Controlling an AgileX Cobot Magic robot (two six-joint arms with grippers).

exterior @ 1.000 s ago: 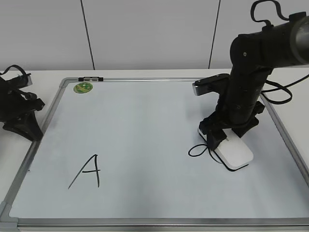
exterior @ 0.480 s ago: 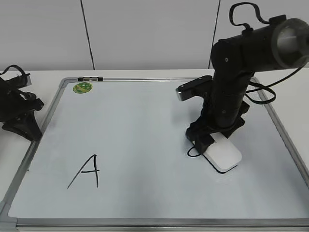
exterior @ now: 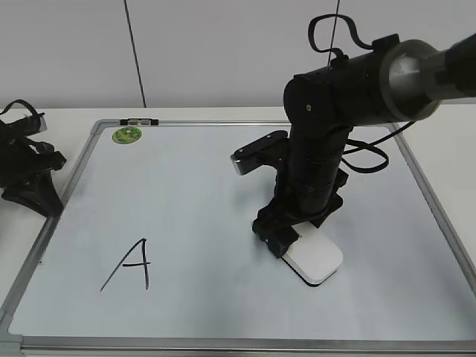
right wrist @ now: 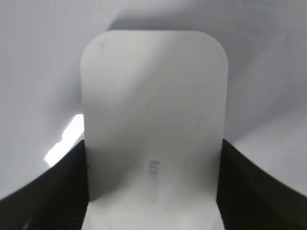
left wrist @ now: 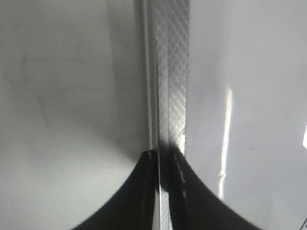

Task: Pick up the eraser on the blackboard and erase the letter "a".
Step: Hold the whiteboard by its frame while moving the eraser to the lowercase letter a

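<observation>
Eraser (right wrist: 152, 120) sits clamped between right gripper (right wrist: 152, 191) fingers, flat on whiteboard (exterior: 208, 186).

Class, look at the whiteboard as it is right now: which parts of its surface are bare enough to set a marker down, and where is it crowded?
The whiteboard is bare across its middle, between the green sticker and the capital A, and along the near edge right of the A. It is crowded right of centre, where the right gripper clamps the eraser.
</observation>
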